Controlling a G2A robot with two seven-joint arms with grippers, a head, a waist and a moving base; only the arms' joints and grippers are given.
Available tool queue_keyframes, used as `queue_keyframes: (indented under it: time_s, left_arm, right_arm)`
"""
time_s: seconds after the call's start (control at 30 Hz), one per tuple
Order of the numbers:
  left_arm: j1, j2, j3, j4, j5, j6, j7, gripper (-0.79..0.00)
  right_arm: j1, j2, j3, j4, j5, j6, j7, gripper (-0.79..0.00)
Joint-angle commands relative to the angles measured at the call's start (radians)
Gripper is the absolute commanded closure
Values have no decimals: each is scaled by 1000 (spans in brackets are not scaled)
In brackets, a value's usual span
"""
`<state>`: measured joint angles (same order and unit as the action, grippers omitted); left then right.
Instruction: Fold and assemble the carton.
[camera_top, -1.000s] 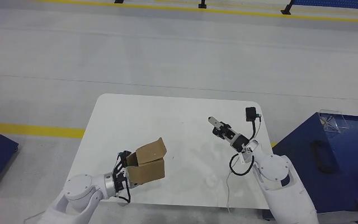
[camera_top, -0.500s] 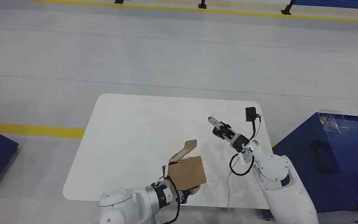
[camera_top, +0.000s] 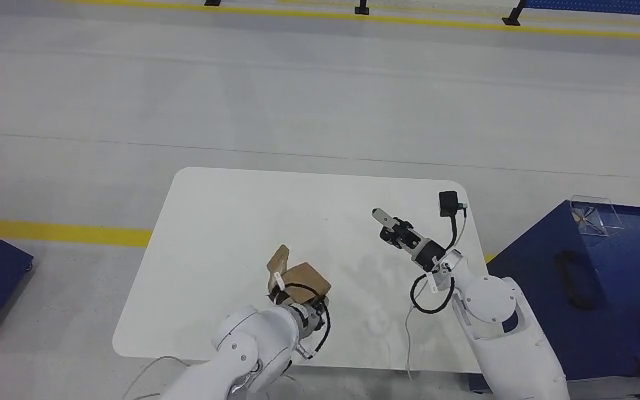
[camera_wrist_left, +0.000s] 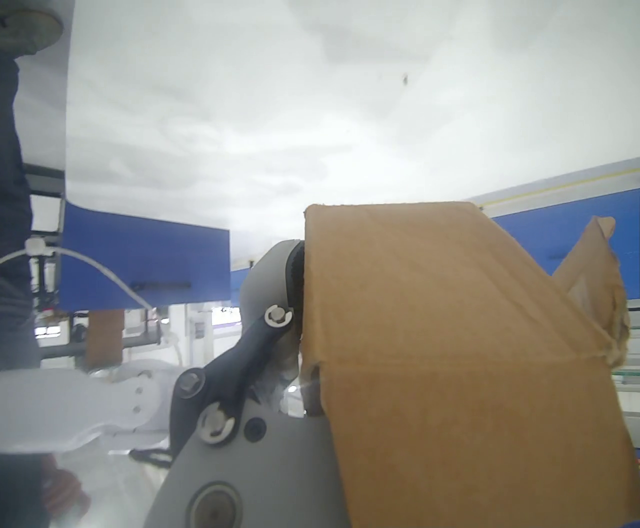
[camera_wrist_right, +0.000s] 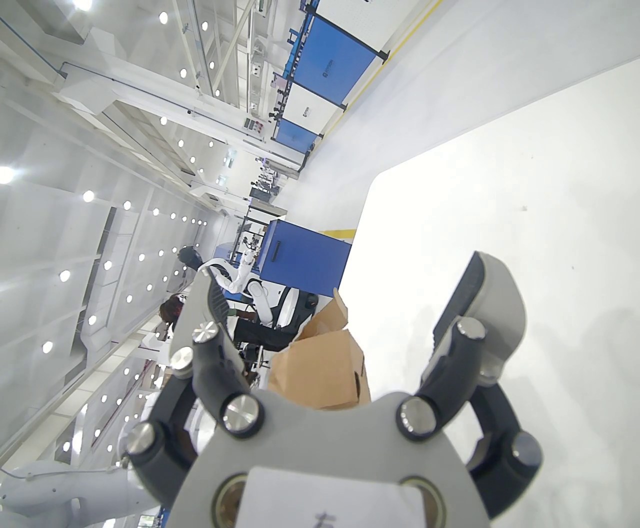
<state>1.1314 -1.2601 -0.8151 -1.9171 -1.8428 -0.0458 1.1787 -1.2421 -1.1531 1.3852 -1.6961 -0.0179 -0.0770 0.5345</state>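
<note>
Left gripper (camera_top: 304, 303), clamped on the carton (camera_top: 303, 278), has carried it from the near left part of the table (camera_top: 220, 220) toward the middle of the near edge. The carton has turned, presenting a narrower face upward, its loose flap (camera_top: 278, 259) now at its left.

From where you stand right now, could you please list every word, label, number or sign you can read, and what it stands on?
On the base of the right gripper, a white label: dark marks cut off by the picture's edge, not readable.
On a blue panel in the room behind: small white print, too small to read.
On the carton: plain brown faces, no print in view.
No text can be quoted.
</note>
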Motion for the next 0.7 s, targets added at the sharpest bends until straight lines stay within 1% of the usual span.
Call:
queue_keyframes:
  time_s: [0.0, 0.07, 0.2, 0.37, 0.5, 0.53, 0.57, 0.6, 0.67]
  left_arm:
    - [2, -10, 25, 38, 29, -75, 45, 0]
    - [-1, -23, 47, 80, 22, -129, 56, 0]
    - [-46, -49, 75, 177, 52, -189, 56, 0]
    - [-111, -78, 79, 310, 61, -220, 28, 0]
    - [-145, -100, 97, 406, 54, -206, 4, 0]
    - [-150, -106, 102, 426, 51, -206, 5, -225]
    - [-155, -112, 106, 438, 42, -206, 6, -662]
    - [-160, -118, 108, 448, 39, -204, 2, -785]
    - [-169, -126, 118, 460, 54, -192, -7, -785]
  right_arm:
    - [0, 0, 0, 0, 0, 0, 0, -785]
    - [0, 0, 0, 0, 0, 0, 0, -785]
    - [0, 0, 0, 0, 0, 0, 0, -785]
    - [0, 0, 0, 0, 0, 0, 0, -785]
    - [0, 0, 0, 0, 0, 0, 0, -785]
    - [0, 0, 0, 0, 0, 0, 0, -785]
    - [0, 0, 0, 0, 0, 0, 0, -785]
    - [0, 0, 0, 0, 0, 0, 0, -785]
    - [0, 0, 0, 0, 0, 0, 0, -785]
